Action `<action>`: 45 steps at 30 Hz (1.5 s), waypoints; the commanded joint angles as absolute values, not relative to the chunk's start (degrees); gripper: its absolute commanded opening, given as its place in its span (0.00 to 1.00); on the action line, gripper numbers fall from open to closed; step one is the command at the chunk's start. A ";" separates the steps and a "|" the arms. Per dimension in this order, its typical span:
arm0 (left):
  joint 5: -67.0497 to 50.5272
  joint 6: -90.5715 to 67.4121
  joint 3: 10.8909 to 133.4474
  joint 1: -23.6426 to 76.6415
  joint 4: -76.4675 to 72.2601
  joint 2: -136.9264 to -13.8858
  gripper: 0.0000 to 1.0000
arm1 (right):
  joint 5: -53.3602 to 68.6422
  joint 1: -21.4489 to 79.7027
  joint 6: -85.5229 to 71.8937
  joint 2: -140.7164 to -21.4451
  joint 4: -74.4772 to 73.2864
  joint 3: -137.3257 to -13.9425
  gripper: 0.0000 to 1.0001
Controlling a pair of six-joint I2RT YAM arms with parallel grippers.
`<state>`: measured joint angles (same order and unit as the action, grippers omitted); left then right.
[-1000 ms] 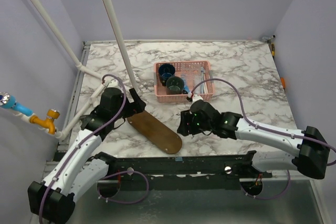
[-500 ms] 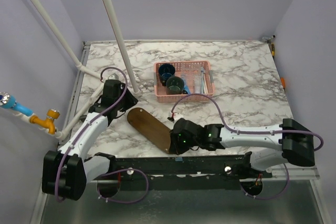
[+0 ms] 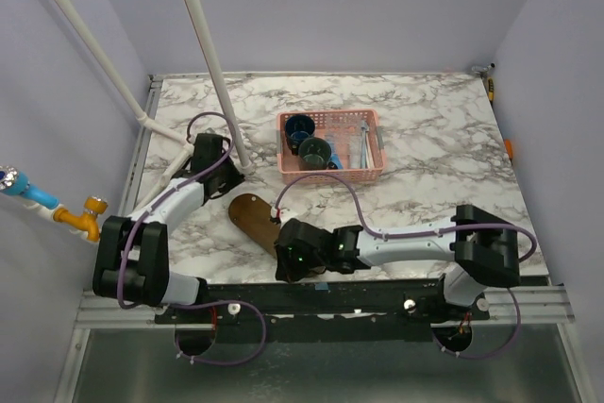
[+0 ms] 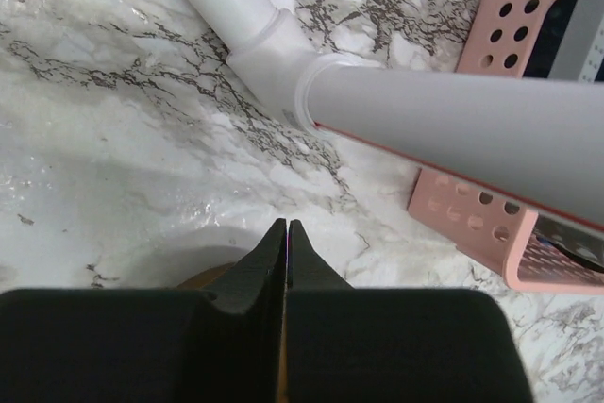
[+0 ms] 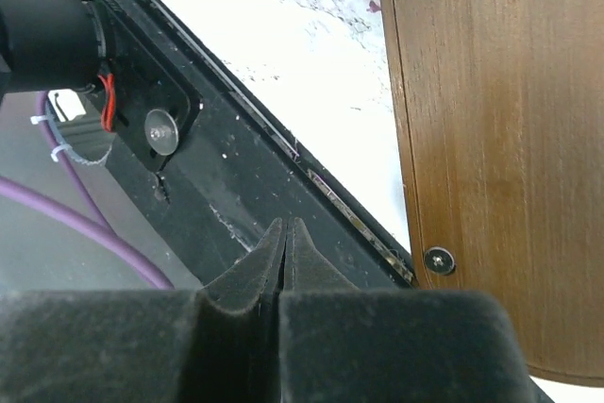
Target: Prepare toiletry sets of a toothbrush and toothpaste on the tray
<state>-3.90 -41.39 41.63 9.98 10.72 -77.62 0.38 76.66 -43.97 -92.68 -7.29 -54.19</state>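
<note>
Overhead and wrist views of the workspace as I drive it remotely. The marble table (image 3: 444, 129) carries everything. The tray (image 3: 253, 217), a dark wooden oval, lies at a slant near the front edge with nothing on it, so I judge that no set has been laid out yet. Its near end is hidden under my right arm, and the right wrist view shows it reaching the black front rail (image 5: 236, 186). The pink basket (image 3: 330, 176) sits well apart behind it, and I take it to be the supply bin. Two dark cups (image 3: 300, 126) fill its left part, and the toiletry items (image 3: 361, 143) lie in its right part, too small here to tell brush from tube. The white pipe (image 4: 274, 40) crosses just ahead of the left gripper (image 4: 286, 233), whose fingers are pressed together on nothing. It hangs low over the marble by the tray's far end. The right gripper (image 5: 285, 233) is likewise pressed together and empty, over the front rail beside the tray; I read this as moving past the tray, not picking.
</note>
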 commanded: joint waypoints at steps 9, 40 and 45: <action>-5.14 -41.74 46.09 9.23 10.01 -86.03 0.00 | -2.07 78.05 -45.01 -102.66 -5.73 -59.47 0.00; -7.86 -38.50 46.39 10.06 25.34 -80.10 0.00 | -23.56 76.89 -50.80 -98.49 -19.57 -53.53 0.00; -7.19 -38.75 45.78 11.69 26.38 -78.02 0.00 | -24.88 74.28 -50.69 -94.44 -20.00 -49.78 0.00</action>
<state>-6.63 -39.46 46.78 10.26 24.23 -80.60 -20.03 76.34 -50.02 -97.43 -15.57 -53.19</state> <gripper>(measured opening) 0.002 0.005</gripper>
